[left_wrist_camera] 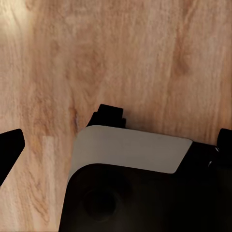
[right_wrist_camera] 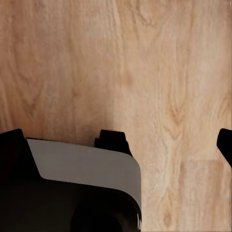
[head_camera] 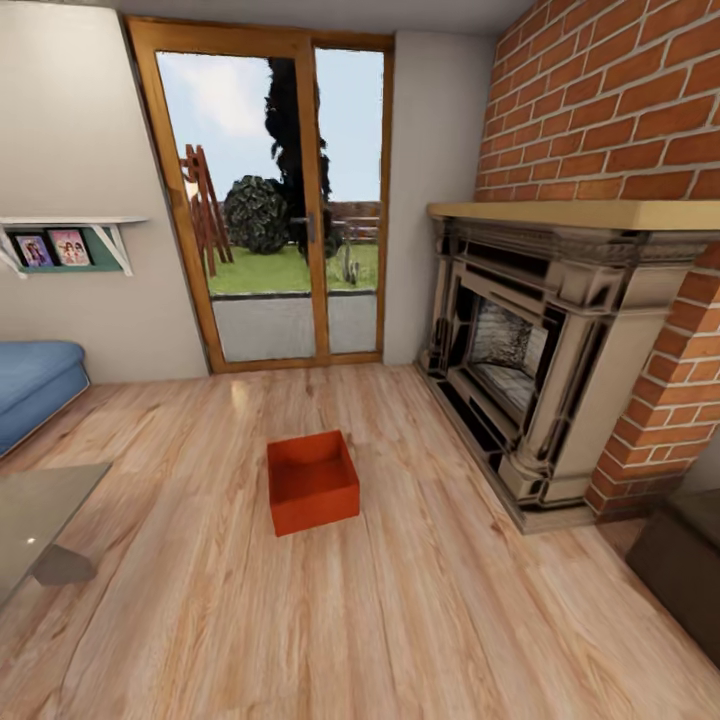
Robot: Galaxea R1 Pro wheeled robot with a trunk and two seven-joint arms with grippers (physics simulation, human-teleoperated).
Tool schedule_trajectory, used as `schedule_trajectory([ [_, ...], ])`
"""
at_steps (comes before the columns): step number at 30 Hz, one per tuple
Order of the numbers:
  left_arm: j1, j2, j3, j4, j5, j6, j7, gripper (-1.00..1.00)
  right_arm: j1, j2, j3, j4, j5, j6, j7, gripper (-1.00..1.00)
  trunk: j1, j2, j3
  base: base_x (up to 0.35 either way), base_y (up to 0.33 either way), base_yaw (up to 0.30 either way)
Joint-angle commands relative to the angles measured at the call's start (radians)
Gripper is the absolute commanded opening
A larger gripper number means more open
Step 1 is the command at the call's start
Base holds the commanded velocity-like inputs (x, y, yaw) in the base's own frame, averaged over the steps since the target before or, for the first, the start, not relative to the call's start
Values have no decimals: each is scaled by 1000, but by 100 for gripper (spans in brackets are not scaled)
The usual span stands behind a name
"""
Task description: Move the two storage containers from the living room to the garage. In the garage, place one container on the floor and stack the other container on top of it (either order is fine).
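One orange-red storage container (head_camera: 312, 482) stands upright and empty on the light wood-plank flooring of the living room, in the middle of the head view, a little ahead of me. The left gripper (left_wrist_camera: 116, 145) hangs over bare planks above my grey and black base, its black fingertips (left_wrist_camera: 9, 150) far apart and nothing between them. The right gripper (right_wrist_camera: 118, 142) is the same, wide open and empty, with one fingertip (right_wrist_camera: 226, 145) at the picture's edge. The garage is out of view.
A brick fireplace (head_camera: 530, 340) with a wooden mantel fills the right side. A glass patio door (head_camera: 270, 200) is straight ahead. A blue sofa (head_camera: 35, 385) and a glass table (head_camera: 40, 510) sit at the left, and a dark bench (head_camera: 685, 565) at the near right.
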Motion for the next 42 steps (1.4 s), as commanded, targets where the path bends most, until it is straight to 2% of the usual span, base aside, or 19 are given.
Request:
schedule_trajectory([
  [1, -1, -1, -1, 0, 6, 3, 3, 100, -1, 1, 8, 3, -9, -6, -1, 100, 1, 0, -1, 322, 0, 270],
  [31, -1, -1, -1, 0, 6, 3, 3, 100, -1, 1, 8, 3, -9, -6, -1, 100, 1, 0, -1, 322, 0, 268],
  [42, -1, -1, -1, 0, 6, 3, 3, 100, -1, 1, 8, 3, -9, -6, -1, 100, 1, 0, -1, 322, 0, 50],
])
